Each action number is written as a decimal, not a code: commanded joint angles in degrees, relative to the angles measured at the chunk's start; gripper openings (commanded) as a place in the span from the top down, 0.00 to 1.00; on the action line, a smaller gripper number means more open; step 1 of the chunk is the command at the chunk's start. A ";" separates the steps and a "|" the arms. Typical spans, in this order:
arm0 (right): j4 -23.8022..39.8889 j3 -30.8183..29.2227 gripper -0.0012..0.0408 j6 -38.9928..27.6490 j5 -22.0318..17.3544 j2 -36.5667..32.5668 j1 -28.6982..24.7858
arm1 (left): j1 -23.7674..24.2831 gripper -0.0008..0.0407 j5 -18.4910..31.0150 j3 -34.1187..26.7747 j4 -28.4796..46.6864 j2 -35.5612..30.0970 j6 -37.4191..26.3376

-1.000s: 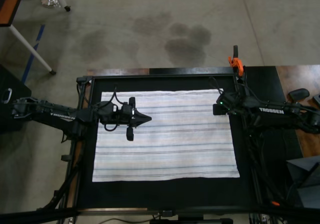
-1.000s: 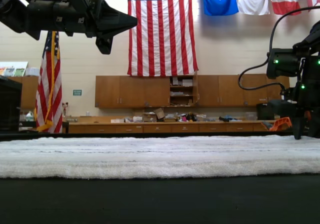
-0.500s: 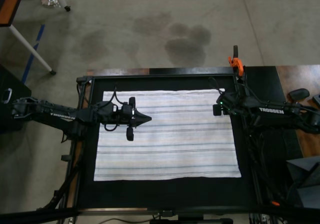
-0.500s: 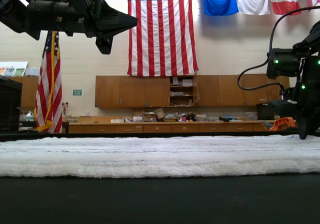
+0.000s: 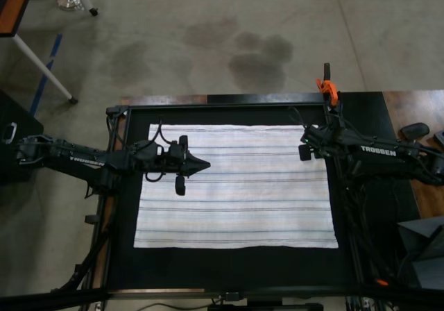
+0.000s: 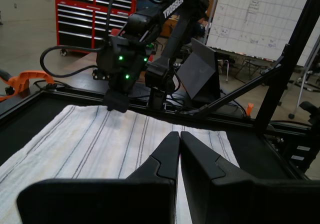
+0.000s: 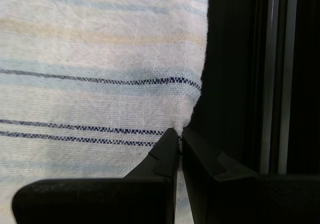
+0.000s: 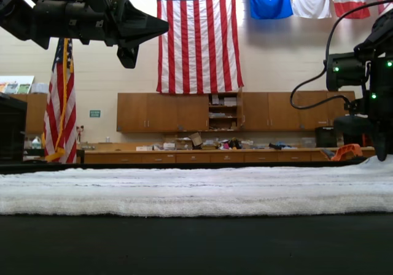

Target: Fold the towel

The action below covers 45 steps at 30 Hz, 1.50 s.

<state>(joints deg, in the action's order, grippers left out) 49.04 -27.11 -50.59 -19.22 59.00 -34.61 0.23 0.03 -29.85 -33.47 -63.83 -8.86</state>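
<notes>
The towel [image 5: 236, 186], white with thin dark stripes, lies spread flat on the black mat [image 5: 229, 269]. My right gripper [image 7: 179, 131] is shut on the towel's edge, at the top view's right side [image 5: 318, 146], and the cloth puckers up into the fingertips. In the exterior view that end of the towel [image 8: 368, 167] rises slightly under the right gripper [image 8: 382, 154]. My left gripper [image 5: 205, 164] is shut with nothing in it. It hangs well above the towel's left part in the top view, also shown high up in the exterior view [image 8: 156, 25]. The left wrist view has its closed fingertips [image 6: 175, 139] over the towel [image 6: 100, 139].
A black frame [image 5: 222, 103] borders the mat. An orange clamp [image 5: 326, 87] sits on its far right corner in the top view. A wooden surface with dark objects [image 5: 416, 127] lies at the right. White table legs [image 5: 41, 64] stand on the concrete floor at upper left.
The whole towel has slid a little toward the top view's right, pulled by the right gripper, which moved the same way. The left arm has stayed still.
</notes>
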 commanded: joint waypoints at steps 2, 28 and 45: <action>-0.22 -1.14 0.97 -0.42 0.11 -0.07 0.52 | 0.00 0.98 -0.02 0.00 0.00 -0.02 -1.03; -14.25 -7.98 0.97 -11.80 4.28 0.15 16.98 | 0.00 0.98 -0.04 0.00 0.11 1.86 -9.18; -34.99 -8.39 0.97 -15.39 4.02 3.54 27.41 | 0.00 0.98 -0.02 0.00 0.39 3.87 -9.18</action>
<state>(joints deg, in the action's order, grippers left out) 15.57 -35.27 -66.00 -15.14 61.45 -7.51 0.25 0.01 -29.85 -33.10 -59.94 -18.06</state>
